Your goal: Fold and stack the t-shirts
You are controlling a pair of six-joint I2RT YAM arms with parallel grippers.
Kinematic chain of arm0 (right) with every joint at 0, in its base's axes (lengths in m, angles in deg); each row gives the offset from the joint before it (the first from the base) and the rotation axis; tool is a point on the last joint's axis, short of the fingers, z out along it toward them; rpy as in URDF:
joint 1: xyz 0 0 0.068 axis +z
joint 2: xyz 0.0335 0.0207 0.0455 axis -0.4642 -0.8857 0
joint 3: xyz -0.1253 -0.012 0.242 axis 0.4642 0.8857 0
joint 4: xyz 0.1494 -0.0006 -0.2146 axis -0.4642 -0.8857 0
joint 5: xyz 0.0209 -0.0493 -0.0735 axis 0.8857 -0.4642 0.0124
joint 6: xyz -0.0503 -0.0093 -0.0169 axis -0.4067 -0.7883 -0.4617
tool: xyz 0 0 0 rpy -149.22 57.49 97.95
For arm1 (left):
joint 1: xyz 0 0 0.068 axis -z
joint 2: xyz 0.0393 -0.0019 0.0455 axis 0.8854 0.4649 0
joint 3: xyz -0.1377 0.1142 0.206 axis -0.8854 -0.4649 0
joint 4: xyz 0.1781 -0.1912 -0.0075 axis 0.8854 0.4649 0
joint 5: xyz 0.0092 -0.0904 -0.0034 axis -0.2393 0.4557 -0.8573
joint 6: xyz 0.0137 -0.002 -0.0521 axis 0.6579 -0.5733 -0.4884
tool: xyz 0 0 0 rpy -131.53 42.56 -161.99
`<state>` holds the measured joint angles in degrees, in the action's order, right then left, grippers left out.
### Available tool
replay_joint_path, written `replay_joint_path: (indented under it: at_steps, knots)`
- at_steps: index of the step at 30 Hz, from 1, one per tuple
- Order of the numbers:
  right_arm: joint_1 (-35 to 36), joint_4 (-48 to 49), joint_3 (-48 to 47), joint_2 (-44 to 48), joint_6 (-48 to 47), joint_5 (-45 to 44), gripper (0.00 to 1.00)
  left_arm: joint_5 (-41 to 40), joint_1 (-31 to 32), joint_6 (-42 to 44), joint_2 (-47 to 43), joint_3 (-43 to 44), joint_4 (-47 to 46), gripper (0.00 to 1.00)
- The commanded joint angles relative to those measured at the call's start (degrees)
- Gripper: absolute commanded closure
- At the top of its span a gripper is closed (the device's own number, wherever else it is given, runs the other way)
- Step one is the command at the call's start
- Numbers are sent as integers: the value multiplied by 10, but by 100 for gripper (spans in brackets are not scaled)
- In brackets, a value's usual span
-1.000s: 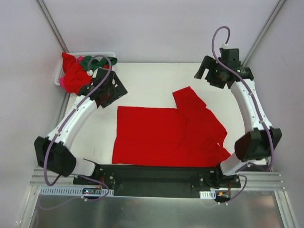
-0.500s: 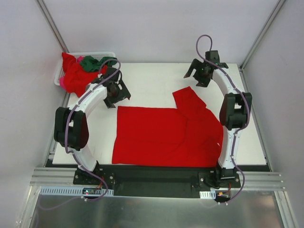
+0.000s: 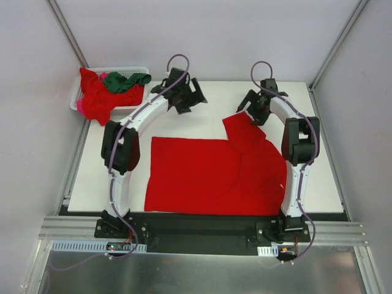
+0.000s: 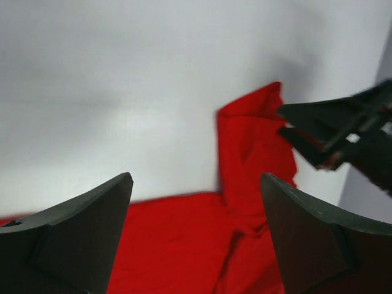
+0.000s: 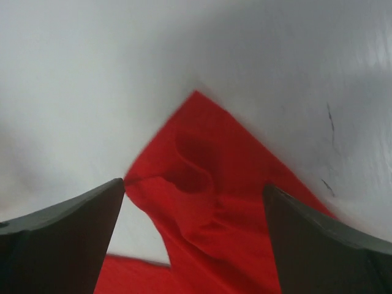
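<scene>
We noted the large plain red cloth t-shirt [image 3: 208,177] lying flat mid white surface [image 3: 202,122], one sleeve [image 3: 239,125] jutting toward the far side. Right claw [image 3: 252,109] hung spread over that sleeve; left claw [image 3: 185,101] spread nearby, both empty. We judged: pinch the sleeve tip low, then fold inward.

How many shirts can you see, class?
3: a red shirt spread on the table, a red one draped over the basket, a green one inside it. Others may be hidden.
</scene>
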<state>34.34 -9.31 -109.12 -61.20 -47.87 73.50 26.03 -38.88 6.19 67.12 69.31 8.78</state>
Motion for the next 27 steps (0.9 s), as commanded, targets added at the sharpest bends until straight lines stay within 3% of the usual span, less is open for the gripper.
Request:
replay_joint_path:
  at_steps: [1, 12, 17, 22, 27]
  knots:
    - [3, 17, 22, 29, 17, 1, 0, 48, 36, -83, 68, 43, -126, 14]
    - [-3, -40, 48, 38, 35, -87, 0, 75, 94, -192, 205, 104, -323, 19]
    - [-10, -48, 50, 41, 22, -90, 0, 90, 107, -215, 275, 187, -340, 22]
    - [-18, -48, 41, 38, 14, -70, 5, 86, 108, -223, 270, 146, -350, 25]
    - [-19, -67, 23, 33, 1, -80, 7, 38, 107, -165, 204, 61, -345, 28]
